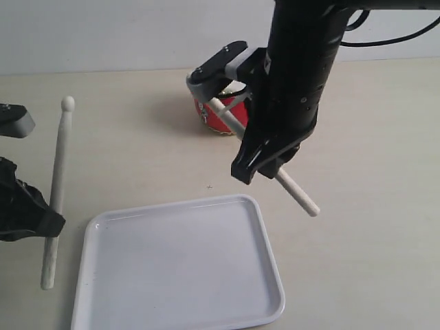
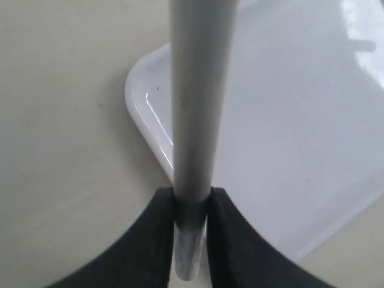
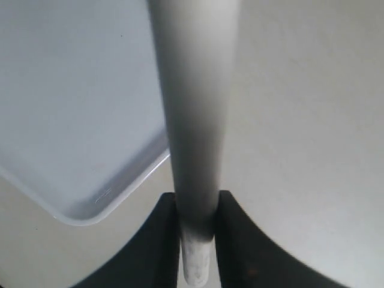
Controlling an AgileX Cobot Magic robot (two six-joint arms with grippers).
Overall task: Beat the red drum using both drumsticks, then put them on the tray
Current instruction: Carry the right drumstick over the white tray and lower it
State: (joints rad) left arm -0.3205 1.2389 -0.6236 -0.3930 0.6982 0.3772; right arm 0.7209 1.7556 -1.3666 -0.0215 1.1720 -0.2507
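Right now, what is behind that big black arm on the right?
A small red barrel-shaped drum: only part of it shows. The black arm hides most of its top skin, and the pale wooden drumstick it holds crosses its side.

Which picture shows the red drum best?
The exterior view: the red drum peeks out behind the right arm, partly hidden. Both wrist views show only a drumstick, the tray and table, no drum.

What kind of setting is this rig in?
Probably a robot lab bench: bare beige table, plain wall behind, staged props (red drum, white tray), left pincer and right pincer holding drumsticks.
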